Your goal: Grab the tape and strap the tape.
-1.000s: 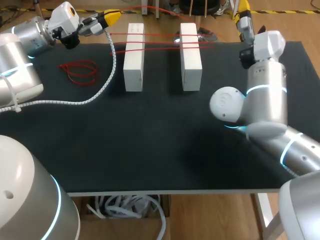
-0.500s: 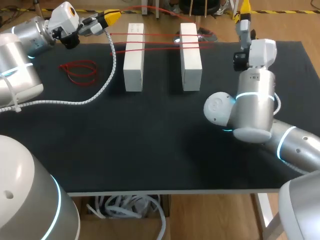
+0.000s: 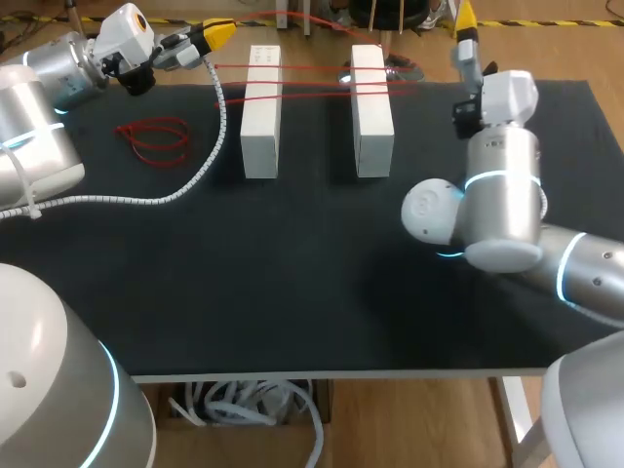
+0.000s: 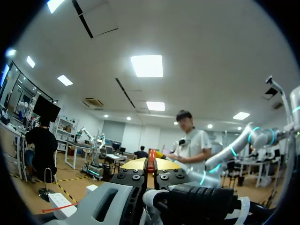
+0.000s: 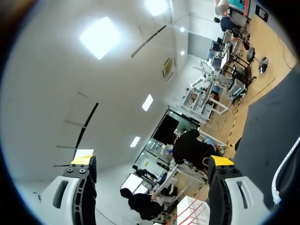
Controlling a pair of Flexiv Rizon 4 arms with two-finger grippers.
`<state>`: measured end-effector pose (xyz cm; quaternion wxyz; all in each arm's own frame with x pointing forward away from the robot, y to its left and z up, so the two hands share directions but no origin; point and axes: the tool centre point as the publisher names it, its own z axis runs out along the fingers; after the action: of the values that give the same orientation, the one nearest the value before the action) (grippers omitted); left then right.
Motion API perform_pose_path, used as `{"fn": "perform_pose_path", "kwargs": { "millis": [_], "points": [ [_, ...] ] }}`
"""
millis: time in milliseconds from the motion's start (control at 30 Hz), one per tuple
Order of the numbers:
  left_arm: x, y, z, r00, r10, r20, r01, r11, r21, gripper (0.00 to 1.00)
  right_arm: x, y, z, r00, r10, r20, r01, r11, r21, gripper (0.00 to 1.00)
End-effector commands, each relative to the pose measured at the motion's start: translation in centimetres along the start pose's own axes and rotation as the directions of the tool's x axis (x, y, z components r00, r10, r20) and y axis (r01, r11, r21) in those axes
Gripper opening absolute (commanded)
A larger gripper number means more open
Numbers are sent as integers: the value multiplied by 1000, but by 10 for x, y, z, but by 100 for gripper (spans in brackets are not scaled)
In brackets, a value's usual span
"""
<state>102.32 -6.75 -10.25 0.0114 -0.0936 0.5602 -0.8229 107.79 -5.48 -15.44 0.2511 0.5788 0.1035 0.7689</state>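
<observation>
No readable text, labels or numbers; tiny marks on the left block [image 3: 261, 110] can't be made out.

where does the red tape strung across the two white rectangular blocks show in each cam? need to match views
Head view: red tape spans the tops of both white blocks, near the table's far edge.
Left wrist view: one strand of it on a white block's corner, off to the side of the left gripper.
Right wrist view: strands over a white block, ahead between the open right gripper's fingers.
Shared landmark: the white blocks.
</observation>
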Motion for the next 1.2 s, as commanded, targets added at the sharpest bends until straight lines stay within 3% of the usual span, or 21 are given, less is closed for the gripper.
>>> {"fn": "perform_pose_path", "kwargs": {
  "millis": [33, 300, 500, 533, 567, 700, 867, 900, 1067, 1200],
  "points": [
    [0, 0, 0, 1000, 1, 1, -1, 1000, 1, 0, 2, 2, 0, 1000, 0, 5, 0, 1000, 5, 100],
    [0, 0, 0, 1000, 1, 1, -1, 1000, 1, 0, 2, 2, 0, 1000, 0, 5, 0, 1000, 5, 100],
    [0, 0, 0, 1000, 1, 1, -1, 1000, 1, 0, 20, -3, -12, 988, 157, -3, -157, 986, -55, 100],
    [0, 0, 0, 1000, 1, 1, -1, 1000, 1, 0, 24, -4, -13, 967, 253, 8, -251, 965, -81, 100],
    [0, 0, 0, 1000, 1, 1, -1, 1000, 1, 0, 26, -4, -14, 971, 239, 14, -238, 969, -68, 100],
    [0, 0, 0, 1000, 1, 1, -1, 1000, 1, 0, 36, -5, -20, 924, 378, 52, -368, 920, -136, 100],
    [0, 0, 0, 1000, 1, 1, -1, 1000, 1, 0, 42, -4, -28, 842, 536, 64, -513, 832, -210, 100],
    [0, 0, 0, 1000, 1, 1, -1, 1000, 1, 0, 42, -4, -30, 845, 531, 65, -510, 835, -207, 100],
    [0, 0, 0, 1000, 1, 1, -1, 1000, 1, 0, 35, -12, -44, 775, 620, 122, -577, 773, -263, 100],
    [0, 0, 0, 1000, 1, 1, -1, 1000, 1, 0, 28, -18, -53, 748, 643, 163, -589, 757, -283, 100]
  ]
}}
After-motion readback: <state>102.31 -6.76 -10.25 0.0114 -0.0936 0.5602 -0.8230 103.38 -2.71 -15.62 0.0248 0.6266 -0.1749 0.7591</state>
